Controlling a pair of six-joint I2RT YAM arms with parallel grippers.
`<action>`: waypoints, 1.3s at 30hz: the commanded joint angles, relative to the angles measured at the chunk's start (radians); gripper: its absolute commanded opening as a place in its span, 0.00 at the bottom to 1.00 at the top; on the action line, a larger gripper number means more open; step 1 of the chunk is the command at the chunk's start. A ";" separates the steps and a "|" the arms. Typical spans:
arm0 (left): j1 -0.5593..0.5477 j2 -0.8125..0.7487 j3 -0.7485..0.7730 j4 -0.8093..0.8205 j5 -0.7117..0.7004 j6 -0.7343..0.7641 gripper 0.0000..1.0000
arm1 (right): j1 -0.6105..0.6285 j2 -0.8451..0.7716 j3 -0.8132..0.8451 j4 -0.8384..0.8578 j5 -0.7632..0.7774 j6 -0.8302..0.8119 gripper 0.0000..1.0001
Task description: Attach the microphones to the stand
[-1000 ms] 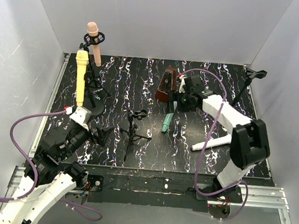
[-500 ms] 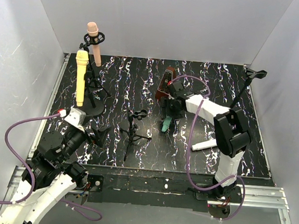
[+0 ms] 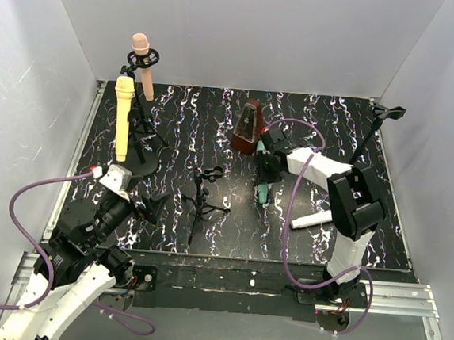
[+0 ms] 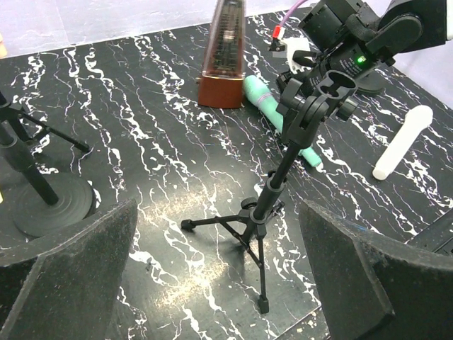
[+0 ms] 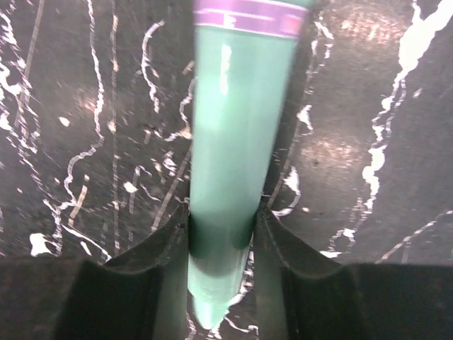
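Note:
The teal-green microphone lies on the black marbled table, and my right gripper is shut on its tapering handle, a finger pressed against each side. The white microphone lies to its right. The peach-pink microphone and the pale yellow microphone stand clipped in stands at the back left. A small empty tripod stand is at the middle. My left gripper is open, just left of that tripod.
A brown pyramid metronome stands right behind the teal microphone. Another empty black stand rises at the back right corner. A round stand base sits at the left. White walls enclose the table on three sides.
My right gripper came down from beside the metronome and shut on the teal microphone's handle, which shifted slightly right. The left arm barely moved and stayed open.

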 commanded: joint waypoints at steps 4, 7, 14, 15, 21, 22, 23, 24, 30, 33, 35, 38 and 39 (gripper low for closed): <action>0.005 0.005 -0.018 0.039 0.068 -0.036 0.98 | -0.103 -0.107 -0.101 0.015 -0.064 -0.081 0.16; 0.005 0.002 -0.026 0.061 0.079 -0.095 0.98 | -0.178 -0.172 -0.125 0.023 -0.131 -0.079 0.10; 0.005 0.026 -0.008 0.180 0.182 -0.250 0.98 | -0.267 -0.365 -0.182 0.063 -0.374 -0.114 0.04; 0.005 0.041 0.009 0.193 0.188 -0.275 0.98 | -0.270 -0.394 -0.193 0.073 -0.417 -0.124 0.04; 0.005 0.173 0.121 0.229 0.189 -0.373 0.98 | -0.301 -0.604 -0.270 0.107 -0.644 -0.277 0.01; 0.005 0.198 0.138 0.245 0.192 -0.391 0.98 | -0.315 -0.635 -0.280 0.106 -0.700 -0.301 0.01; 0.005 0.218 0.153 0.266 0.199 -0.410 0.98 | -0.334 -0.672 -0.293 0.103 -0.769 -0.329 0.01; 0.005 0.244 0.164 0.291 0.211 -0.427 0.98 | -0.350 -0.712 -0.308 0.107 -0.800 -0.331 0.01; 0.005 0.405 0.152 0.597 0.318 -0.608 0.98 | -0.465 -0.862 -0.377 0.120 -1.156 -0.412 0.01; 0.005 0.524 0.199 0.642 0.396 -0.654 0.98 | -0.499 -0.894 -0.369 0.106 -1.224 -0.429 0.01; 0.002 0.606 0.247 0.642 0.438 -0.666 0.98 | -0.528 -0.908 -0.357 0.092 -1.265 -0.441 0.01; -0.039 0.686 0.322 0.642 0.449 -0.645 0.98 | -0.556 -0.921 -0.362 0.100 -1.319 -0.435 0.01; -0.061 0.709 0.345 0.644 0.441 -0.630 0.98 | -0.556 -0.930 -0.369 0.109 -1.328 -0.427 0.01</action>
